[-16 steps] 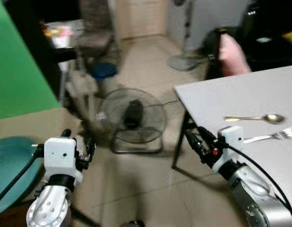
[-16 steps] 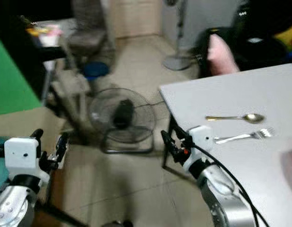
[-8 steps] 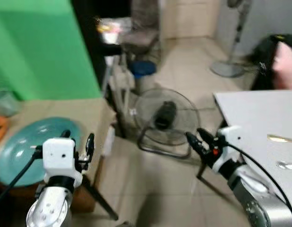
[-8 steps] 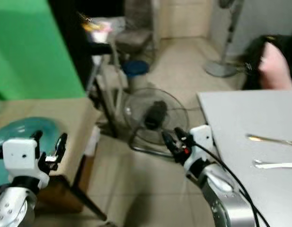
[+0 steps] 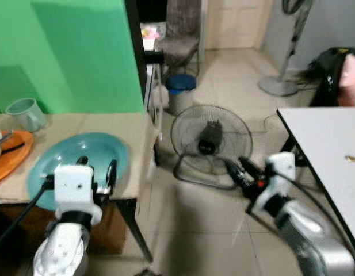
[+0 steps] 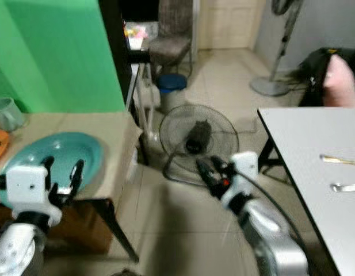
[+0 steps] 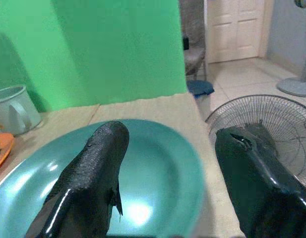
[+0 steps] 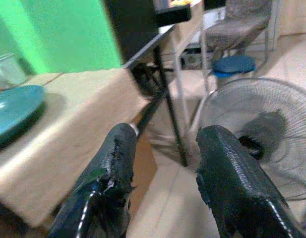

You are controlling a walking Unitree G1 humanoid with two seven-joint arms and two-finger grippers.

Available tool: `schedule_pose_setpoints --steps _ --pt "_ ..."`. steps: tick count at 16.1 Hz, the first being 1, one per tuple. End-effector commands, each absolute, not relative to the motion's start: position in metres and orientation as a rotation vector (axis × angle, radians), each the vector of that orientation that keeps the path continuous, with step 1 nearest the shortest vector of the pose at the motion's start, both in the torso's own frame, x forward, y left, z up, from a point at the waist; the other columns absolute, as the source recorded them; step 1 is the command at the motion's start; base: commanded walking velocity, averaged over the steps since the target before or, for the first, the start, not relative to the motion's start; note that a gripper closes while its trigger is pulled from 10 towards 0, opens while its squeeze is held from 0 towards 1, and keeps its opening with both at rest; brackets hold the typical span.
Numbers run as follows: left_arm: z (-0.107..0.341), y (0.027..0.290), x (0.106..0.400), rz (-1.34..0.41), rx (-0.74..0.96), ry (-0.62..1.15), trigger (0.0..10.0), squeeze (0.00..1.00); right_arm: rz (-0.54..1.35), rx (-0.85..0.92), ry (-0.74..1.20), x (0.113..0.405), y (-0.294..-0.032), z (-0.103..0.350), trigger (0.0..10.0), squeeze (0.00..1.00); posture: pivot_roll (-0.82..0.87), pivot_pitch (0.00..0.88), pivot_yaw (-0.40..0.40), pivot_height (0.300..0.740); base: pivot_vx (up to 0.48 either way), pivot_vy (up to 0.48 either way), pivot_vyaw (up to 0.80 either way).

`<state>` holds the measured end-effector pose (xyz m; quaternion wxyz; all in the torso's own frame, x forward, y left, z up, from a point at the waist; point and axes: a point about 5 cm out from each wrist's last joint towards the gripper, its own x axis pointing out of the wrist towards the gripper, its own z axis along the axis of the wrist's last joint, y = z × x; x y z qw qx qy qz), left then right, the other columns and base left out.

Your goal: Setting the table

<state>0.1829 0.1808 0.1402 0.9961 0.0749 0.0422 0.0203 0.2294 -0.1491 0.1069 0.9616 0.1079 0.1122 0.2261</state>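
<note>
A teal plate (image 5: pixel 62 164) lies on a low tan table (image 5: pixel 114 123) at my left. My left gripper (image 5: pixel 96 167) hovers over the plate's near rim, open, with nothing between its fingers; the left wrist view shows the plate (image 7: pixel 153 183) right under them. My right gripper (image 5: pixel 235 165) is open and held over the floor, in front of a floor fan (image 5: pixel 210 138). On the white table (image 6: pixel 292 129) at my right lie a spoon (image 6: pixel 338 160) and a fork (image 6: pixel 345 187).
A pale green mug (image 5: pixel 26 114) and an orange plate (image 5: pixel 13 150) holding dark utensils sit at the tan table's left end. A green wall stands behind it. A chair (image 5: pixel 182 34), a blue bin (image 5: pixel 181 83) and a pedestal fan (image 5: pixel 281 80) stand farther back.
The camera has swung left, so the tan table with the teal plate has come into view and the white table has slid to the right edge. Both grippers have swung left with the camera.
</note>
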Motion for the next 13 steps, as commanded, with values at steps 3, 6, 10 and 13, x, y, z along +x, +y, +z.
schedule_pose_setpoints --steps 3,6,10,13 --pt "0.139 0.181 0.186 0.030 0.155 0.093 10.0 0.00 0.409 0.175 0.214 0.239 -0.152 0.110 10.0 0.00 -0.05 0.012 0.052 0.740 0.000 0.280 0.00" --pt "0.136 0.177 0.193 -0.034 0.145 0.088 10.0 0.00 0.270 0.097 0.151 0.252 -0.164 0.111 10.0 0.00 -0.05 0.012 0.051 0.740 0.000 0.274 0.00" --pt "0.128 0.170 0.196 -0.099 0.122 0.082 10.0 0.00 0.225 0.069 0.097 0.262 -0.173 0.111 10.0 0.00 -0.06 0.009 0.058 0.740 0.000 0.255 0.00" --pt "0.130 0.176 0.194 -0.033 0.113 0.068 10.0 0.00 0.331 0.096 0.118 0.262 -0.160 0.111 10.0 0.00 -0.07 0.000 0.051 0.740 0.000 0.081 0.00"
